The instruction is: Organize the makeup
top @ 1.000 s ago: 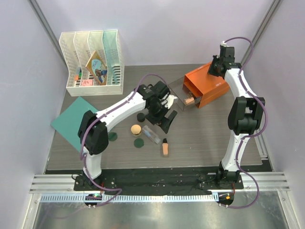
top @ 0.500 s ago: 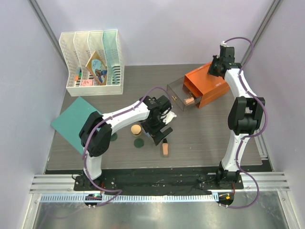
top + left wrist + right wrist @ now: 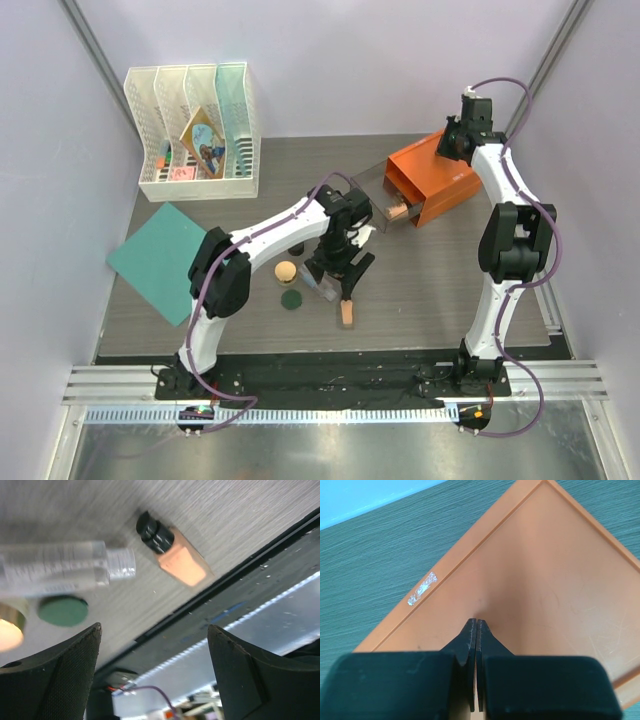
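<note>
Spreading wide above the bench, our left fingers grip nothing and touch nothing. Below them we count one clear tube and one peach bottle with a black cap. Both lie flat, and the tube's cap end is near the bottle's cap. Just beside the tube sit one dark-green disc and one tan round compact. Our right fingers are pressed together, with their tips resting on the one orange drawer box.
</note>
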Motion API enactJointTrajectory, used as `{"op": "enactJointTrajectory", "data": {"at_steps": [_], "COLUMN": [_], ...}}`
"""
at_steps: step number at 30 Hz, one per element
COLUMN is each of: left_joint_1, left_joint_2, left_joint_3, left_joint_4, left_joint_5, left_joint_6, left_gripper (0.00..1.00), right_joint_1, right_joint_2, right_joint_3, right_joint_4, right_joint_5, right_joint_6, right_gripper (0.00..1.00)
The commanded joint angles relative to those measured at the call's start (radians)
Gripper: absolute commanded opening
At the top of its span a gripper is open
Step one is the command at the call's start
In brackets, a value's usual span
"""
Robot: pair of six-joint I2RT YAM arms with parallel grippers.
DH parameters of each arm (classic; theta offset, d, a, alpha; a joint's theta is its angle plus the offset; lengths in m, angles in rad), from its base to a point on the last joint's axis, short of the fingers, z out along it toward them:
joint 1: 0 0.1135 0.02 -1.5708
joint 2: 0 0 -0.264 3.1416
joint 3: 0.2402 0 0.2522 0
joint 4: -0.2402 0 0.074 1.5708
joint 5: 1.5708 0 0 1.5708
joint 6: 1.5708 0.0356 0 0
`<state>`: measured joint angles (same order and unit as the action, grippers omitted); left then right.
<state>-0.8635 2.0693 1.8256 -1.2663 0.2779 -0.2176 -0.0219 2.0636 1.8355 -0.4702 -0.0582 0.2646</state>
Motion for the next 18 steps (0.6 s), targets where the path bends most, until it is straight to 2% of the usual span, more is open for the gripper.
{"op": "enactJointTrajectory", "data": {"at_steps": [1,7,18], "left_joint_1": [0.004,0.0,-0.026], "left_joint_2": [-0.011,0.002,0.0], "left_joint_3": [0.054,0.017,-0.077], "left_joint_4": [-0.071,-0.018,0.128], "left_joint_5": [0.032,0.061,-0.02], "left_joint_6": [-0.175,-0.215,-0.261], "left_gripper": [0.86,0.88,0.88], "right_joint_1": [0.034,0.034,0.034], "right_joint_2": [0.144,0.142,0.13], "right_joint_3": [-0.104,-0.096,-0.076], "right_joint_4": [-0.286,-0.286,-0.283], "right_joint_5": [-0.083,-0.078,-0.097], "right_joint_6": [0.007,0.005,0.021], "right_gripper": [0.01,0.01,0.01]}}
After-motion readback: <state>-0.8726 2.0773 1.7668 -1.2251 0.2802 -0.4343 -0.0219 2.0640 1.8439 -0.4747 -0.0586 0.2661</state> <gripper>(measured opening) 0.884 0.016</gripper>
